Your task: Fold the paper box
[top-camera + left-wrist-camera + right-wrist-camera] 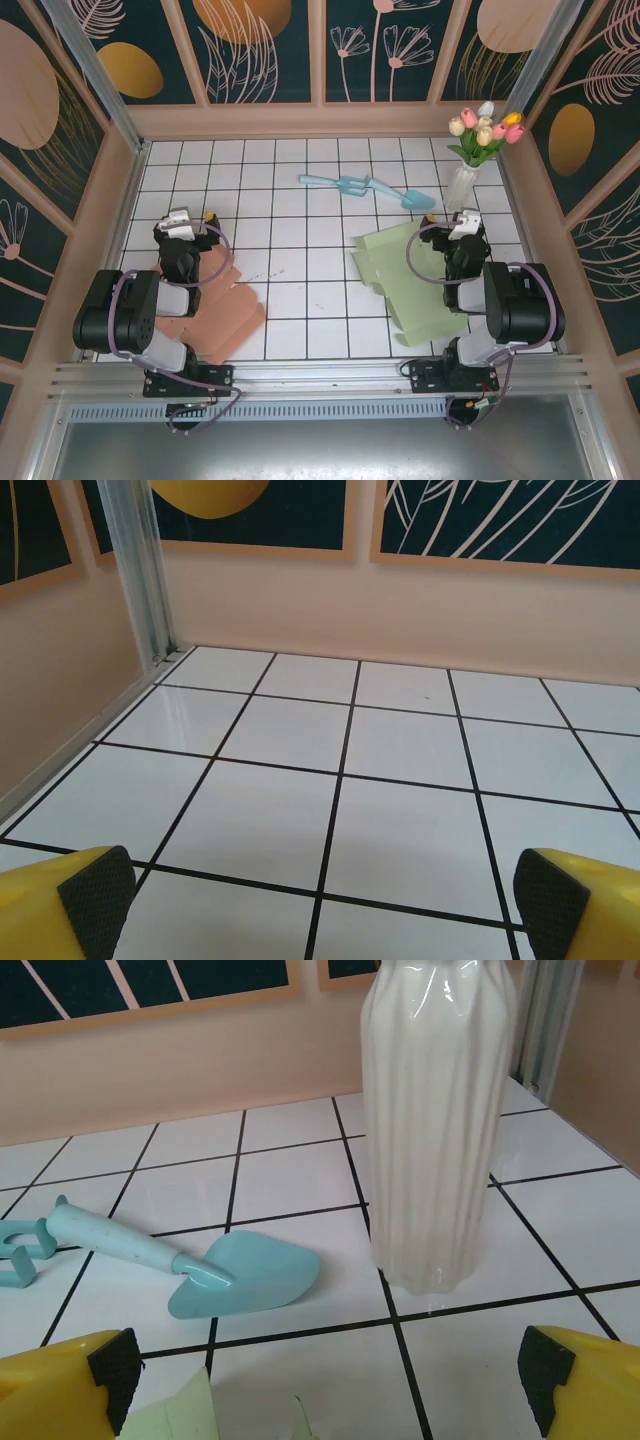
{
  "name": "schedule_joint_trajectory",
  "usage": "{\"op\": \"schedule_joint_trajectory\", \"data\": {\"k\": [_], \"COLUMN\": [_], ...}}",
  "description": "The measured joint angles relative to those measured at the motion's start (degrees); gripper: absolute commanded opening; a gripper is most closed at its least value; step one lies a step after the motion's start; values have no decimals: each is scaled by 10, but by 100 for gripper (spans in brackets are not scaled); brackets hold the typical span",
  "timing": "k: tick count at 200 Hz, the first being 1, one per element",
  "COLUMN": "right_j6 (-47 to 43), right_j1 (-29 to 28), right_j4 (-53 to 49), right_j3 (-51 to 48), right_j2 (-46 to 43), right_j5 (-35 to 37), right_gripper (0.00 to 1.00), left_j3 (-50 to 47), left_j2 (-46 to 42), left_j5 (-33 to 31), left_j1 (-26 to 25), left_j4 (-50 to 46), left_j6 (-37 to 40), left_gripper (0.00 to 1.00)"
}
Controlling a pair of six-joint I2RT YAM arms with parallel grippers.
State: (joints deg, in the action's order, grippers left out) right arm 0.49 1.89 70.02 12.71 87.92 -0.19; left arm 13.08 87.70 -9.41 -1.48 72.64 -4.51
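Two flat, unfolded paper boxes lie on the tiled table. The pink one [225, 310] is at the front left, partly under my left arm. The pale green one [405, 275] is at the front right, partly under my right arm; its far edge [180, 1415] shows at the bottom of the right wrist view. My left gripper [188, 222] is open above the pink sheet's far edge, with bare tiles between its pads [98, 895]. My right gripper [465, 222] is open over the green sheet's far right corner, nothing between its pads [115, 1365].
A white ribbed vase [435, 1120] with tulips [485, 130] stands at the back right, just ahead of my right gripper. A light blue trowel [240, 1275] and a light blue fork tool [335, 182] lie behind the green sheet. Walls enclose the table [300, 230].
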Motion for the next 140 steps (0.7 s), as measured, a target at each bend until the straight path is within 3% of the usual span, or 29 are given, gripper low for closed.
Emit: {"op": "schedule_joint_trajectory", "data": {"k": [140], "right_j6": [0], "right_j1": [0], "right_j4": [0], "right_j3": [1], "right_j2": [0], "right_j5": [-13], "right_gripper": [99], "left_j3": [0], "left_j2": [0], "left_j5": [0], "left_j1": [0], "left_j4": [0], "left_j6": [0], "left_gripper": [99]}}
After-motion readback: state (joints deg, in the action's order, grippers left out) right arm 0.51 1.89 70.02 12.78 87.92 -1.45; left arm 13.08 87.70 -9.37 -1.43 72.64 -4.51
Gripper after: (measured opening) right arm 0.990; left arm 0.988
